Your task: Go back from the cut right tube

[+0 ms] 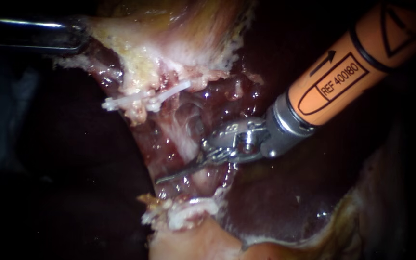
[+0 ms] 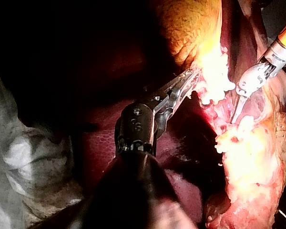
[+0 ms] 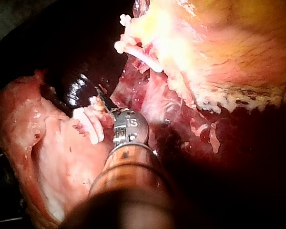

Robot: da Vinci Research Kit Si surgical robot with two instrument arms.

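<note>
Left instrument (image 2: 194,75): jaws pinching pale tissue (image 2: 214,67), tips partly buried in it.
Right instrument (image 1: 169,176): curved jaws pressed together, below white clip (image 1: 145,98).
Cut ends: hard to make out.

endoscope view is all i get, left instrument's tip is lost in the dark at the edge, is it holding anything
Observer: Yes. The left wrist view shows the left instrument with its jaws shut on the edge of the pale tissue.
Operator: anything near its shaft i can't see
Observer: A crumpled white cloth lies beside the shaft, on the side away from the right instrument.
Operator: ok and is the right one free to back out
Observer: Probably. The right wrist view shows a white clip close beside its shut jaws, not between them. I cannot tell whether they touch.
</note>
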